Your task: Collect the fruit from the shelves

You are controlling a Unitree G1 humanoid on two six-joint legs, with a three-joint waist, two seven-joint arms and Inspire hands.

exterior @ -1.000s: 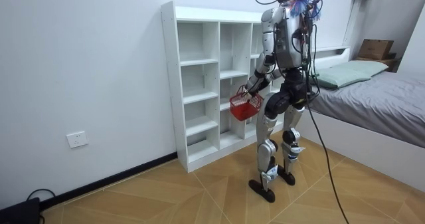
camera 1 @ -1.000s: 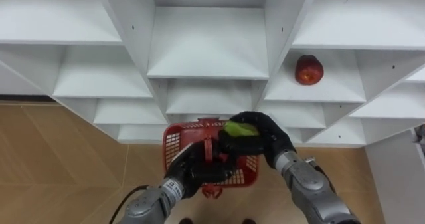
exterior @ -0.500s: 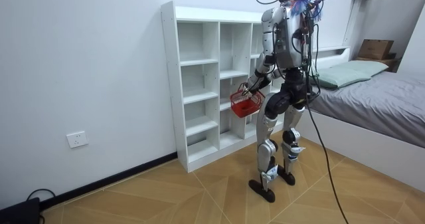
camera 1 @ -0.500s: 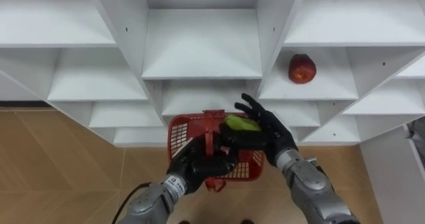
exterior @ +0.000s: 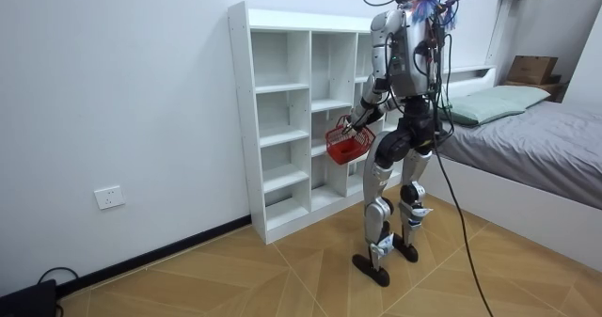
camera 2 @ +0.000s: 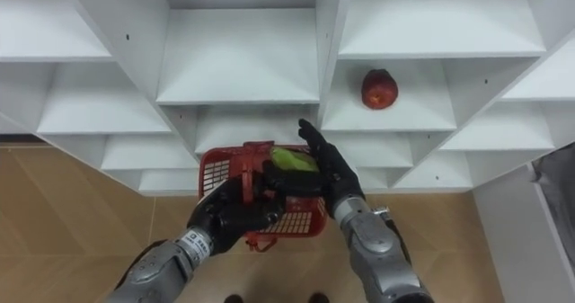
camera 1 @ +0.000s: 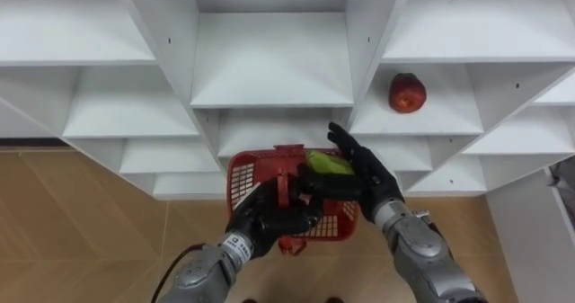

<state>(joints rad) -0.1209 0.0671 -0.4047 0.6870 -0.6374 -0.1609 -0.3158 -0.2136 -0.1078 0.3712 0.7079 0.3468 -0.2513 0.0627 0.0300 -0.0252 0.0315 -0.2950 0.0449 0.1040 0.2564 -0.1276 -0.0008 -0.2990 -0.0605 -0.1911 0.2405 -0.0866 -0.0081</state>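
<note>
White closet (camera 1: 269, 69) shelves | glossy round red apple (camera 1: 407, 93) on right shelf | left hand (camera 1: 268, 218) fingers curled round lattice basket (camera 1: 241, 184) handle | right hand (camera 1: 373, 182) fingers spread over oblong green fruit (camera 1: 329, 164)

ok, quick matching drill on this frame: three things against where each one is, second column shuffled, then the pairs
1. red apple
2. green fruit
3. red basket

A. hanging by its handle from the left hand
B. on a closet shelf, right-hand column
C. against the right hand, just above the basket

Pairs: 1-B, 2-C, 3-A
</note>
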